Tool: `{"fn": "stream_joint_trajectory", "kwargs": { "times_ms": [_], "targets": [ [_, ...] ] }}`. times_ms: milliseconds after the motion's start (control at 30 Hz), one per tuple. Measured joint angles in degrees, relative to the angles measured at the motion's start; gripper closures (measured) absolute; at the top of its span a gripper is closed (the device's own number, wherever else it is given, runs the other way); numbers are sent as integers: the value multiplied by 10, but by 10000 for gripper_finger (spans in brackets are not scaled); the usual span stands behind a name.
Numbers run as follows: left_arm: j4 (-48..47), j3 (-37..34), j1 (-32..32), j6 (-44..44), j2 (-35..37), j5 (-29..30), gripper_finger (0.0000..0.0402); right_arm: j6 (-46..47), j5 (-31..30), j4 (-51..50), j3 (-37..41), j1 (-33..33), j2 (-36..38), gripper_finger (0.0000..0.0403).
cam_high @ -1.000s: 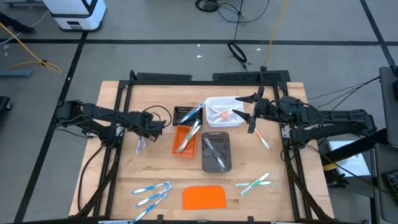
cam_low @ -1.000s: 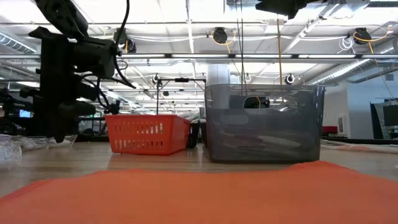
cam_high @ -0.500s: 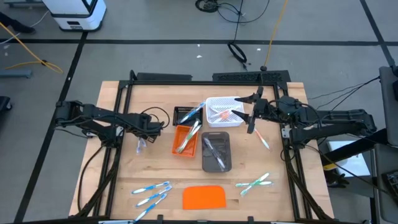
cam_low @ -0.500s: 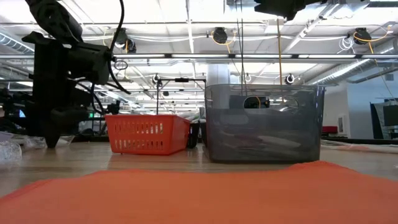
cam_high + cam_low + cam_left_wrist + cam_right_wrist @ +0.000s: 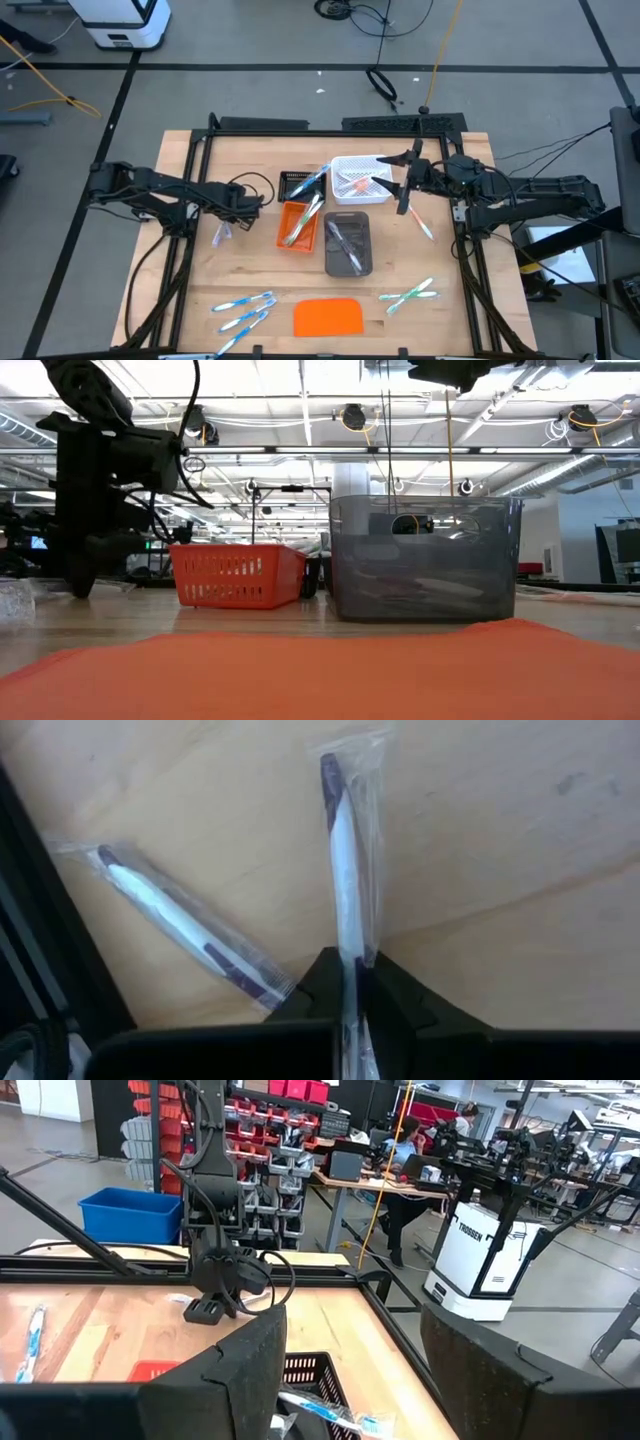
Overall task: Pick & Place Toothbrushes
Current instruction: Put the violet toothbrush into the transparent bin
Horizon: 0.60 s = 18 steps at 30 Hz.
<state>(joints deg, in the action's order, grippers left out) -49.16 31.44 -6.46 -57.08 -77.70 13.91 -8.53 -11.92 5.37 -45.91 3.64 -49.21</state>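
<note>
Two pale toothbrushes in clear wrappers lie on the wooden table left of the trays. My left gripper (image 5: 226, 226) (image 5: 352, 982) points steeply down and is shut on one toothbrush (image 5: 345, 870). The other toothbrush (image 5: 175, 930) lies flat beside it. More toothbrushes lie loose: blue ones (image 5: 245, 310) near the front, green ones (image 5: 410, 293) at the front right, one (image 5: 424, 227) at the right. Others rest in the trays. My right gripper (image 5: 405, 187) (image 5: 350, 1380) waits open and level, high above the white tray (image 5: 360, 180). My left gripper pinches the wrapped toothbrush near one end (image 5: 350, 955) between its two fingers (image 5: 400, 995), through the clear wrapper. The fingers come from above, slanting steeply down. The rest of the toothbrush runs away from the fingers and lies on the table.
A black tray (image 5: 296, 183), an orange tray (image 5: 298, 225) and a grey tray (image 5: 348, 245) stand mid-table beside the white one. A flat orange slab (image 5: 328, 317) lies at the front edge. A black frame (image 5: 200, 150) borders the table.
My left gripper has sunk a little toward the table and has shut on the wrapped toothbrush under it. The toothbrush still lies on the table.
</note>
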Motion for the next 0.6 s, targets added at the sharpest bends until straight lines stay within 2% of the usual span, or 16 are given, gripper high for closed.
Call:
{"fn": "stream_joint_trajectory", "kwargs": {
  "times_ms": [233,600],
  "targets": [
    [-4,0,0,4,25,1,393,-1,0,0,0,0,0,177],
    [-2,55,0,47,97,37,389,-1,0,0,0,0,0,177]
  ]
}}
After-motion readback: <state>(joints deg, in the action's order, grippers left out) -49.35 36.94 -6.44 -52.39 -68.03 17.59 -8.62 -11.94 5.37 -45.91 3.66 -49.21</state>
